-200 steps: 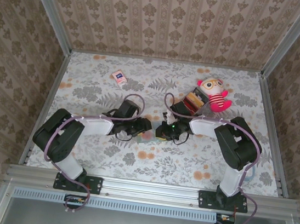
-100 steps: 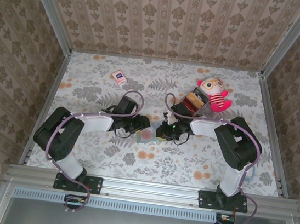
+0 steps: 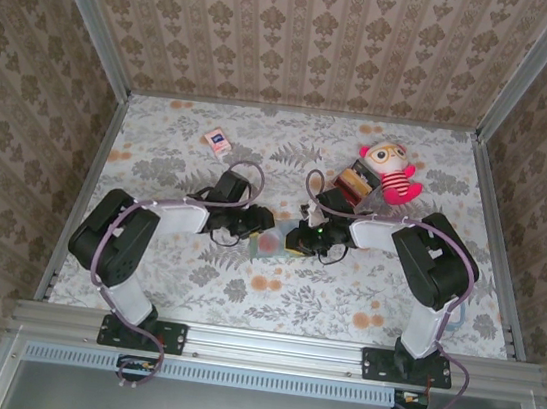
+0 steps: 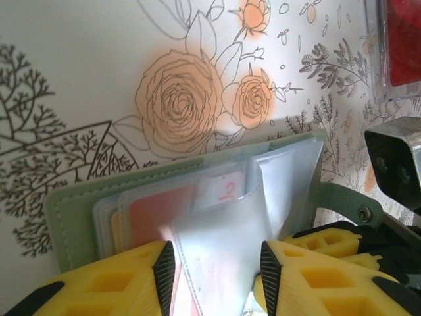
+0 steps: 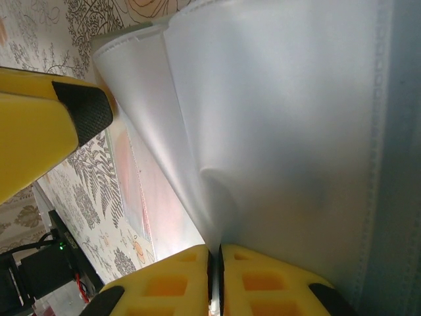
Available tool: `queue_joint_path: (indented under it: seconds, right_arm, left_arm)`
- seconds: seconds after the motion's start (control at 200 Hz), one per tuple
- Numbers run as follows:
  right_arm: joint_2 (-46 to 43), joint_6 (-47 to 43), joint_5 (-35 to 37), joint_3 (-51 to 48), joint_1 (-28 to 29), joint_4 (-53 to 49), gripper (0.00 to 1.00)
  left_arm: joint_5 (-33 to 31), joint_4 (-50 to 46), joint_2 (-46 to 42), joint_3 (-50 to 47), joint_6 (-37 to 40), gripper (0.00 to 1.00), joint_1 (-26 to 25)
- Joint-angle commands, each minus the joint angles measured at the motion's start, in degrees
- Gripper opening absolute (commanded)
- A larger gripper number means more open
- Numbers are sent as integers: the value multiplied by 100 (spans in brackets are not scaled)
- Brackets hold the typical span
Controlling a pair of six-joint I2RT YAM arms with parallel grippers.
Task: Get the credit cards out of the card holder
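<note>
- A pink-and-white packet (image 3: pixel 217 142) lies at the far left of the flowered table (image 3: pixel 160 149), well apart from both arms.
- The left claw (image 4: pixel 214 280) is low over the middle of the table. Its yellow fingers (image 4: pixel 112 280) stand apart, with a clear sleeve (image 4: pixel 217 230) of the holder arched between them. Whether the pads press on it cannot be told.
- The grey-green holder (image 4: pixel 72 207) lies on the table between the two claws. Its stitched panel faces up and its clear sleeves fan off it.
- The cards (image 4: pixel 154 207) sit inside the sleeves. A pinkish-red one is in front, and a yellow-orange edge shows just behind it on the left.
- The right claw (image 5: pixel 215 280) is closed tight, pinching the edge of one clear sleeve. In the right wrist view, one finger of the left claw is close by.
- A stack of red, tan and black blocks (image 3: pixel 354 183) stands at the far right of the table, just beside a striped plush doll (image 3: pixel 391 170). Both are well apart from the holder.
</note>
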Motion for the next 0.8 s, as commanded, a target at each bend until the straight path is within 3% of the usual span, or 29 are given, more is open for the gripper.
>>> queue_joint_path:
  seconds: [0.0,0.425,0.795]
  right_arm:
    - [-7,9,-136,-76,-26,71,12]
    - [26,-40,-163,-32,-26,25,12]
    - [-5,-75,-333,-54,-27,146,17]
  left_arm:
    - [64,-189,111,219,291,40,76]
    - [36,-318,408,438,409,46,122]
    - [738,281,459,355,456,41,131]
